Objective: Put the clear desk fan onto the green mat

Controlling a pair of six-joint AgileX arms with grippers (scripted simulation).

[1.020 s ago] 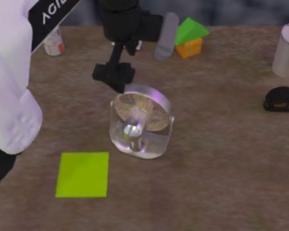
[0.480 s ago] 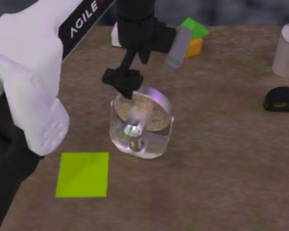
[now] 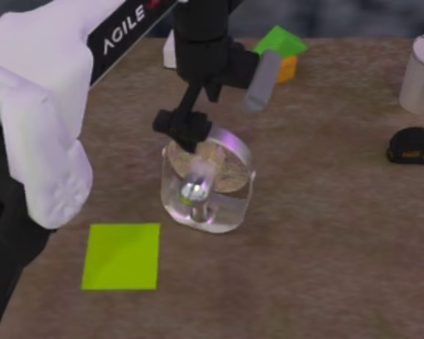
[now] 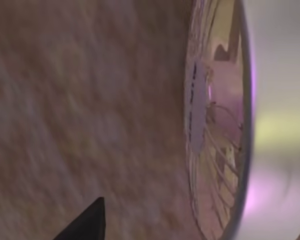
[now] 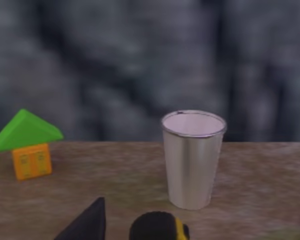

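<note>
The clear desk fan (image 3: 208,185) stands near the middle of the table, with its beige grille and silver hub facing up. My left gripper (image 3: 184,129) hangs at the fan's far rim, open, touching or just above the housing. In the left wrist view the fan (image 4: 224,125) fills one side, and one dark fingertip (image 4: 87,224) shows beside it over bare table. The green mat (image 3: 121,256) lies flat at the front left, apart from the fan. My right arm is out of the top view. Its wrist view shows one fingertip (image 5: 87,222) with nothing held.
An orange house-shaped block with a green roof (image 3: 281,53) stands at the back, partly behind my left arm. A silver cup (image 3: 423,74) is at the back right. A black and yellow tape measure (image 3: 411,146) lies in front of it.
My left arm has swung to the right and its gripper has come down and forward onto the fan's far rim. The fan and mat have not moved.
</note>
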